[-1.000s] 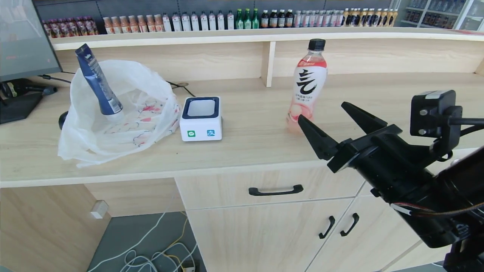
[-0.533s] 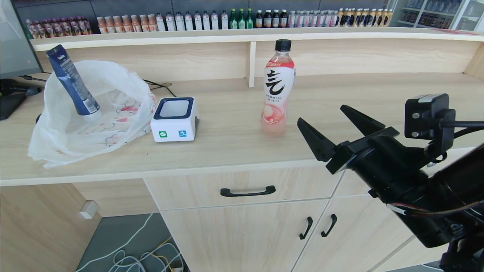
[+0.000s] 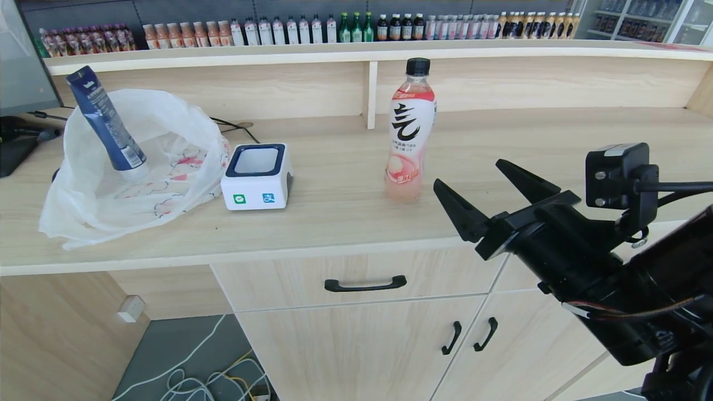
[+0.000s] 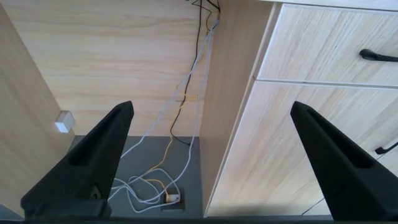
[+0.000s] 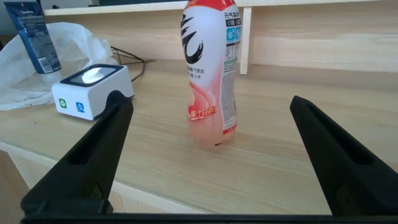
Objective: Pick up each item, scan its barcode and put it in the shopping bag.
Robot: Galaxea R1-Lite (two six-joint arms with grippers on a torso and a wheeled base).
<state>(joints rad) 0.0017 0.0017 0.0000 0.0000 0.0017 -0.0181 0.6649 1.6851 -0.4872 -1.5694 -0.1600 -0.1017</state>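
The left hand (image 4: 211, 106) is spread wide with nothing between its fingers. It is low down in front of the cabinet fronts (image 4: 323, 124), and loose cables (image 4: 161, 180) lie on the floor beyond it.

At the far nine o'clock edge of the desk (image 3: 334, 223) stands a dark monitor (image 3: 22, 55). Just at its three o'clock is the shopping bag (image 3: 139, 167), a white thin plastic one, slumped open on the desk. A blue tube (image 3: 106, 120) stands in it, leaning, with its upper end tilted toward eleven o'clock and rising above the bag's rim.

At the bag's three o'clock, touching or just beside its loose edge, sits the scanner (image 3: 257, 176), a small white box with a dark-framed window on top.

Well apart from it, again at three o'clock, the bottle (image 3: 410, 131) stands upright on the desk. It holds a pink drink and has a black cap and a white and red label. Nothing touches it.

At the bottle's four o'clock, near it but apart from it, the right hand (image 3: 468, 174) is spread wide and holds nothing. Its two black fingers point toward ten o'clock. In the right wrist view the bottle stands between the lines of the two fingers, beyond their tips, with the scanner and the bag farther off.

Along the shelf behind the desk, at twelve o'clock, runs a long row of drink bottles (image 3: 356, 28).
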